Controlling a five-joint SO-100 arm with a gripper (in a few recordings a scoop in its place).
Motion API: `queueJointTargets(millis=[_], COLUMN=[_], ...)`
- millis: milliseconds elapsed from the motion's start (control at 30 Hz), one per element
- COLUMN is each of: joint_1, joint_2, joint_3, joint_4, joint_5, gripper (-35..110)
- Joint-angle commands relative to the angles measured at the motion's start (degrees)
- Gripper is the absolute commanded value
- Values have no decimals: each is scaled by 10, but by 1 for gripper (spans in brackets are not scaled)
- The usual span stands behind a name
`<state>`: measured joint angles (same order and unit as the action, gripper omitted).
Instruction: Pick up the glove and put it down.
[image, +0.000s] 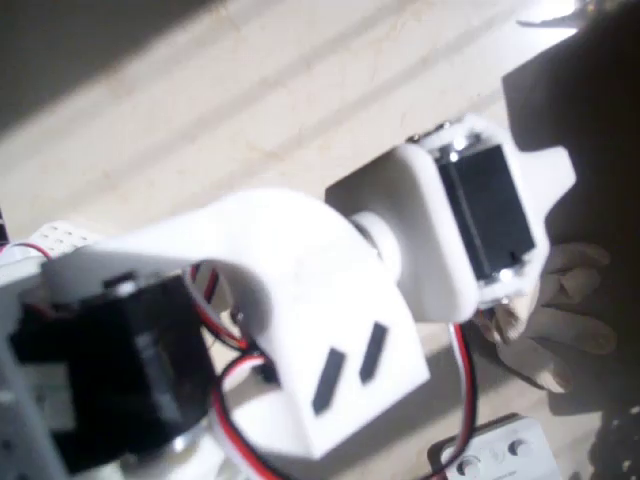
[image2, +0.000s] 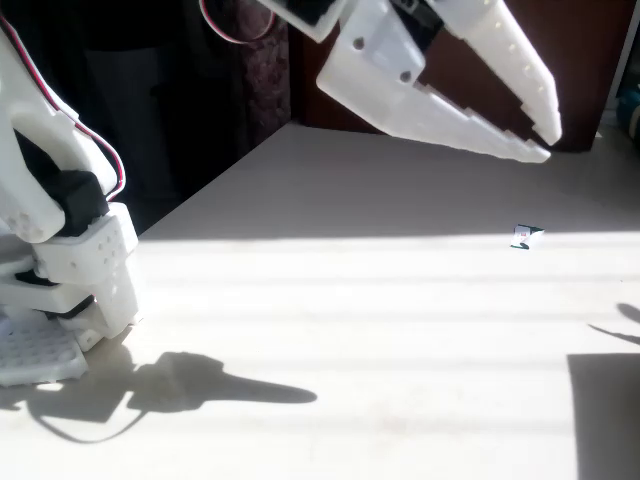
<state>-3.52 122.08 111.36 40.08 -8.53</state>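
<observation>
The cream glove (image: 575, 318) lies on the table at the right of the overhead view. Its stubby fingers point right, and its left part is hidden under the arm's white wrist block (image: 440, 235). In the fixed view my gripper (image2: 547, 143) hangs high above the table at the upper right. Its two white fingers (image2: 450, 112) slope down to the right, their tips come together, and nothing is held between them.
A white plastic box with round buttons (image: 492, 455) sits at the bottom edge, near the glove. The arm's base (image2: 70, 270) stands at the left on a white breadboard (image2: 35, 355). A small scrap (image2: 523, 238) lies on the sunlit beige table (image2: 350, 330).
</observation>
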Motion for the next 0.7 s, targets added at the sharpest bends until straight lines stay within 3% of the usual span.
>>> queueJointTargets(millis=[0,667], joint_1=[26,33], joint_2=[120,659], joint_3=[101,556], joint_4=[-44,-51], joint_5=[4,-2], gripper=[0,0])
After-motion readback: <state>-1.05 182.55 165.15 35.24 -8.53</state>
